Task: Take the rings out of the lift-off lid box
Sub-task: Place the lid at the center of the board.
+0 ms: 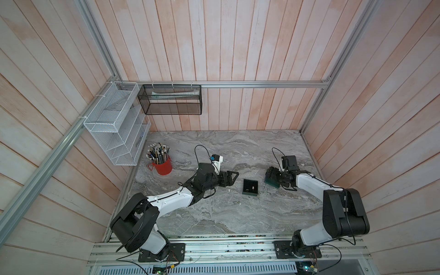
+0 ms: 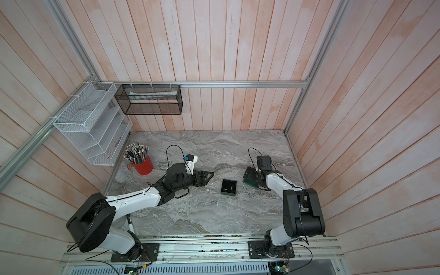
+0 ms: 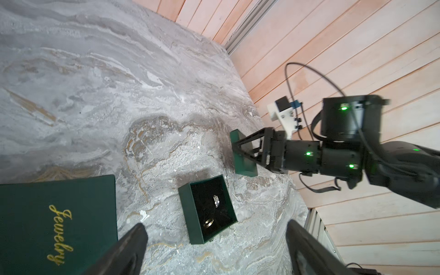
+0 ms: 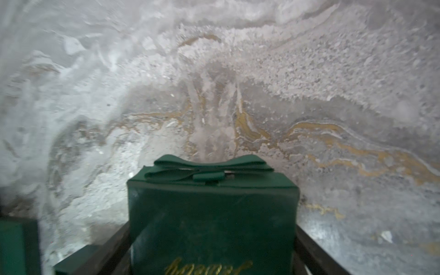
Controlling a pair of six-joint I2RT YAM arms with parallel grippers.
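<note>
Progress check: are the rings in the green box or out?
In. Both rings lie inside the open box; the lid is off.

rings (image 1: 252,188): in both top views mere glints, form unreadable. lettered green box (image 3: 57,214): cut by the picture's edge. green lid (image 4: 212,214): gold lettering cropped, bench (image 4: 95,71) blurred.
</note>
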